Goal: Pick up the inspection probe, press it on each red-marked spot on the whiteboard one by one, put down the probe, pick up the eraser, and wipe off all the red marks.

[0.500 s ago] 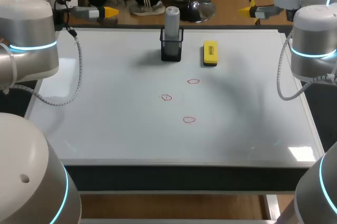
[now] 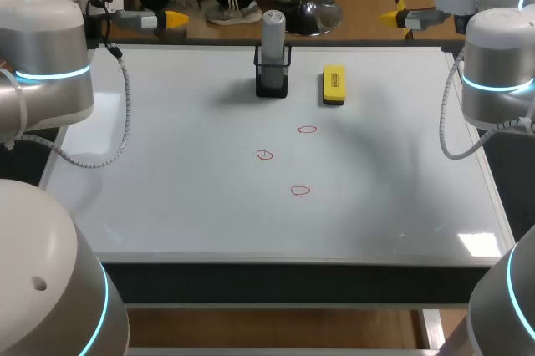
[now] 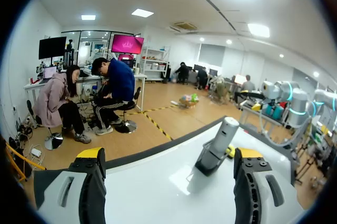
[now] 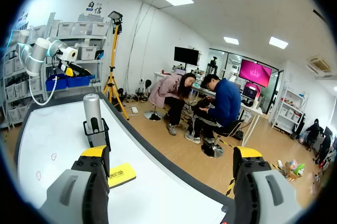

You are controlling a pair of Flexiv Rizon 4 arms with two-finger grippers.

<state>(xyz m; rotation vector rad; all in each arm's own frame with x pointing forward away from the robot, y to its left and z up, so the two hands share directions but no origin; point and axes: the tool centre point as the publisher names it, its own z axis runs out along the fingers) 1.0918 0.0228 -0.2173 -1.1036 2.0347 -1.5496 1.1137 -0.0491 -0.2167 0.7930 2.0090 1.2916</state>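
Observation:
A grey inspection probe [image 2: 273, 32] stands upright in a black holder [image 2: 272, 78] at the back middle of the whiteboard [image 2: 167, 197]. To its right lies a yellow eraser [image 2: 333, 85]. Three red rings [image 2: 307, 129] [image 2: 264, 155] [image 2: 300, 190] are drawn near the board's centre. My left gripper [image 2: 172, 18] hovers at the back left corner, open and empty. Equally open and empty, my right gripper [image 2: 389, 15] is at the back right corner. Ahead of the left gripper [image 3: 169, 153] the probe [image 3: 217, 145] shows. The right gripper [image 4: 171, 153] faces the probe [image 4: 92, 112] and eraser [image 4: 120, 175].
A dark frame [image 2: 276, 271] runs along the board's front edge. A grey coiled cable [image 2: 125, 122] hangs from my left arm over the board's left side, and another cable [image 2: 447, 134] hangs at the right edge. Both arm bases fill the near corners.

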